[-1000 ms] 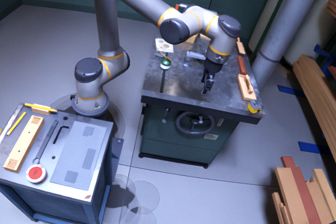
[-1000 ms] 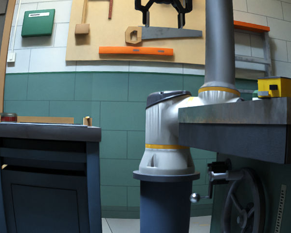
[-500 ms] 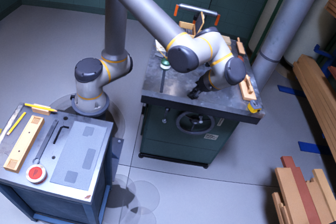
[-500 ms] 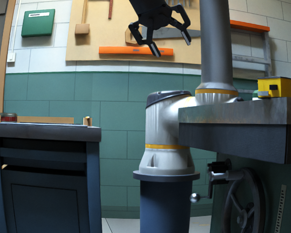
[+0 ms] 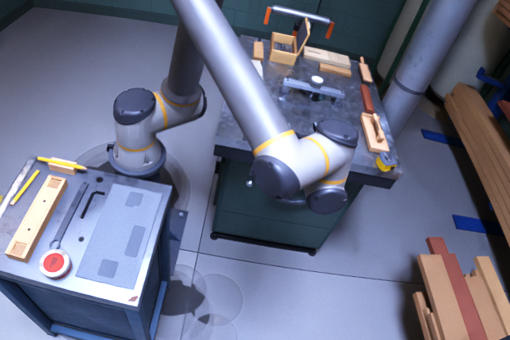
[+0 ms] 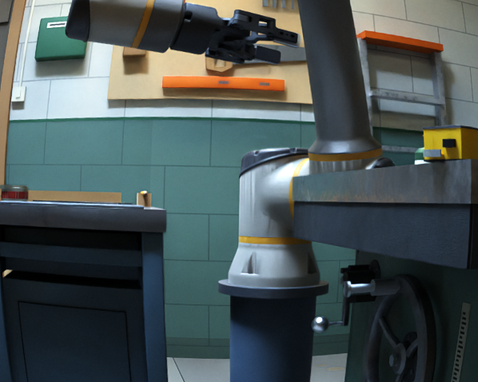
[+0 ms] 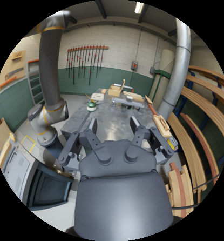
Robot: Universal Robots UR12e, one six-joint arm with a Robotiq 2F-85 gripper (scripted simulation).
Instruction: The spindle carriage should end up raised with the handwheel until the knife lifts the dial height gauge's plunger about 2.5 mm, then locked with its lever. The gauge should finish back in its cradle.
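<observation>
The dial height gauge (image 5: 316, 85) stands on the steel machine table on its grey bridge base, white dial face up, in front of the orange cradle box (image 5: 284, 49) at the table's far end. The black handwheel (image 6: 399, 329) sits on the green cabinet's front below the tabletop, and the lock lever (image 6: 332, 321) with its ball knob hangs just left of it. My gripper (image 6: 284, 43) is out in front of the table's near edge, well above the handwheel, pointing back along the table toward the gauge (image 7: 127, 102). It is open and holds nothing (image 7: 112, 124).
A blue cart (image 5: 82, 229) with a red puck, a wooden block and hex key stands left of the machine. Push blocks (image 5: 373, 131) and a yellow tape measure (image 5: 386, 161) line the table's right edge. Stacked boards (image 5: 452, 287) and a grey duct stand to the right.
</observation>
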